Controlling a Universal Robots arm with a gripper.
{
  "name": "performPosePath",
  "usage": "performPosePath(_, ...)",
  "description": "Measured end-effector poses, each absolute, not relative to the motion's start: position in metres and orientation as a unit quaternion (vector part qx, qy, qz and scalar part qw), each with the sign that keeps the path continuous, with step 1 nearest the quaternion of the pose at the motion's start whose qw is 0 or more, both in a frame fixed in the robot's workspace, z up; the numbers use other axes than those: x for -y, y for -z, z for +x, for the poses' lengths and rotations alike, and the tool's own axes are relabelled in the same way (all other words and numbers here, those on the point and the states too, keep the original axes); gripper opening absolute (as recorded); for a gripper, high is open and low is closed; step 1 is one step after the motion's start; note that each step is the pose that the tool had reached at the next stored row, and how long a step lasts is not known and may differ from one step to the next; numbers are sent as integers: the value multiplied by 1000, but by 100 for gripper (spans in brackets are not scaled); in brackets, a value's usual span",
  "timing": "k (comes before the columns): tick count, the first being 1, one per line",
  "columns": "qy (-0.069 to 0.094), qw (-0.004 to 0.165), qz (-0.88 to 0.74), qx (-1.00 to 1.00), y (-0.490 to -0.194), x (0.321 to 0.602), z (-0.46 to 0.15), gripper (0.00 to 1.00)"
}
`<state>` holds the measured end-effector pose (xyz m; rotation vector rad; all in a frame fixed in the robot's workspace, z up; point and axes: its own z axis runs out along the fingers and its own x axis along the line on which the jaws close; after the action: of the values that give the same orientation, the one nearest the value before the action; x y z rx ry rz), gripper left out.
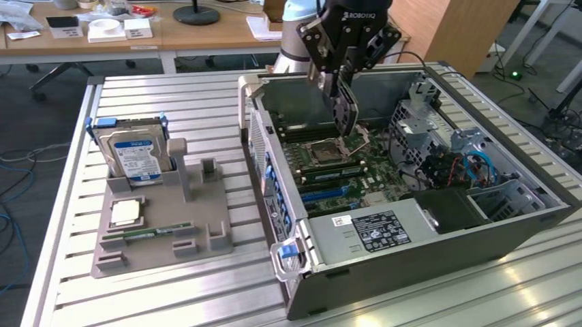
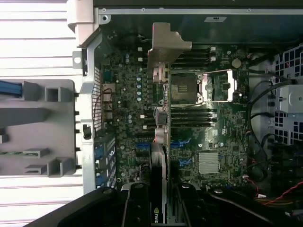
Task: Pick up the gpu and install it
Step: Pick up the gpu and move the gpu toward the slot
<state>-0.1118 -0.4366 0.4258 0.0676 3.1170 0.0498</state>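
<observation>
The gpu [image 1: 344,112] hangs on edge over the open computer case [image 1: 409,255], above the motherboard [image 1: 350,178] near the CPU socket [image 1: 325,151]. My gripper [image 1: 339,78] is shut on the card's upper end. In the wrist view the gpu [image 2: 164,142] is seen edge-on, its silvery bracket [image 2: 166,47] at the far end, over the motherboard [image 2: 123,94]. The dark fingers [image 2: 137,208] of my gripper [image 2: 163,191] clamp the card from both sides. The card is clear of the board, not seated in a slot.
On the slatted metal table [image 1: 182,95], a grey parts fixture [image 1: 163,231] stands at the exterior view's left, holding a hard drive [image 1: 135,157], a CPU [image 1: 125,212] and a memory stick [image 1: 146,234]. Cables [image 1: 468,167] and a drive cage fill the case's right side.
</observation>
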Motion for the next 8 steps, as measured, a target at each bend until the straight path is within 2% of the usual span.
performPosePath(8,-16,12,22,-1000,-426,436,-100,26)
